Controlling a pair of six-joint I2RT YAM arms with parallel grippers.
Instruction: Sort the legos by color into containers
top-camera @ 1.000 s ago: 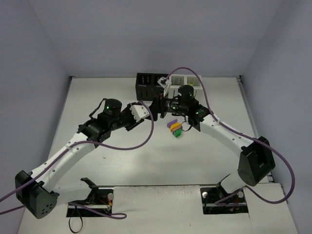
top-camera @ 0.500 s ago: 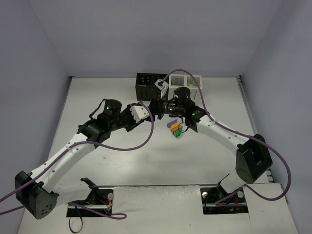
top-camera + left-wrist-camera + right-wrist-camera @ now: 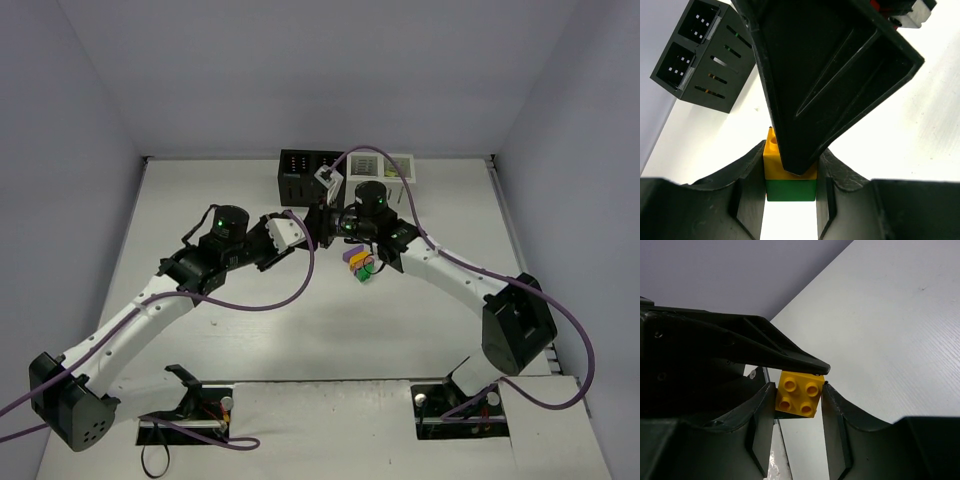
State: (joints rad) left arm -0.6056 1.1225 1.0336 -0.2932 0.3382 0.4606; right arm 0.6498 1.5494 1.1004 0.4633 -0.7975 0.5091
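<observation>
My left gripper [image 3: 284,241] and right gripper [image 3: 331,222] meet above the table, in front of the bins. In the left wrist view my left gripper [image 3: 791,172] is shut on a dark green brick [image 3: 790,190] joined to a yellow brick [image 3: 771,159]. One right finger [image 3: 830,75] covers much of the yellow brick. In the right wrist view my right gripper [image 3: 799,396] is shut on the yellow brick [image 3: 800,392], with a left finger [image 3: 740,342] over it. A small pile of purple, yellow and green legos [image 3: 358,264] lies on the table just right of the grippers.
The row of bins stands at the back of the table, with the black bins [image 3: 300,172] on the left and the white bins [image 3: 385,165] on the right. The black bins also show in the left wrist view [image 3: 705,50]. Purple cables loop over both arms.
My right arm has shifted a little left, closer to my left gripper. The left arm has barely moved, and the lego pile has not moved.
</observation>
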